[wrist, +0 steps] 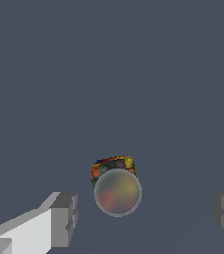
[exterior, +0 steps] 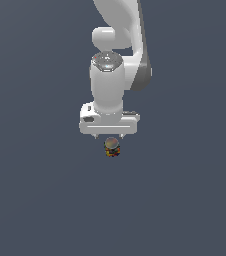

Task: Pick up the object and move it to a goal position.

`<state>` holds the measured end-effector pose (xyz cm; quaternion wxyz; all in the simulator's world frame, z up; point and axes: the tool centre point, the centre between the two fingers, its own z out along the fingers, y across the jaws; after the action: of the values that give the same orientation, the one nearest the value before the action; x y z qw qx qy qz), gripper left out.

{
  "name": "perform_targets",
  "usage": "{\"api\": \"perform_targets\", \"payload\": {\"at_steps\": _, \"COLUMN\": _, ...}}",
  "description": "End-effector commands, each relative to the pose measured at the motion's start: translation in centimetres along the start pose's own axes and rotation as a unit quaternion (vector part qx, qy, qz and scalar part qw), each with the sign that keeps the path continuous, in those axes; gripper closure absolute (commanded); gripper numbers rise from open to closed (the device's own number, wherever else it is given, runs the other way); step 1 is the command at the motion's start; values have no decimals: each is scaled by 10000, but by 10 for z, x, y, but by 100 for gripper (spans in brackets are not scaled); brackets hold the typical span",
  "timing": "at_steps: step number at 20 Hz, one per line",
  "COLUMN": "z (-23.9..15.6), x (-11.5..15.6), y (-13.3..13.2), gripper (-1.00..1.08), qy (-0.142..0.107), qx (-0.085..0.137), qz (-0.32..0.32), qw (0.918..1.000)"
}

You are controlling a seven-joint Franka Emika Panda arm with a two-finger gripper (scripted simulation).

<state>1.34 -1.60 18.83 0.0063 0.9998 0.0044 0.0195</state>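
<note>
The object [exterior: 112,148] is a small squat jar with a mottled red, yellow, blue and green body and a flat grey-brown round lid; it stands upright on the dark floor. In the wrist view the object [wrist: 116,186] shows lid-up between the two grey fingers [wrist: 64,218]. My gripper [exterior: 109,137] hangs just above it, open, with wide gaps on both sides and nothing held. In the exterior view only the fingertips [exterior: 95,137] peek out below the white hand.
The white arm [exterior: 116,60] rises behind the hand toward the upper edge of the exterior view. A flat, uniform dark grey-blue surface [exterior: 40,200] fills everything around the jar.
</note>
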Motion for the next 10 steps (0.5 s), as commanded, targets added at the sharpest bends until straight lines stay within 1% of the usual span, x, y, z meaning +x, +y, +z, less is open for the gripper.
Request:
{"api": "perform_targets", "payload": {"at_steps": 1, "z": 0, "x": 0, "y": 0, "gripper": -92, "qy": 0, "qx": 0, "qz": 0, "qw": 10000}}
{"api": "perform_targets", "payload": {"at_steps": 4, "z": 0, "x": 0, "y": 1, "gripper": -92, "qy": 8, "qx": -19, "qz": -38, "qw": 10000}}
{"api": "perform_targets", "payload": {"at_steps": 10, "z": -4, "x": 0, "y": 9, "gripper": -92, "qy": 57, "qx": -126, "qz": -210, "qw": 9997}}
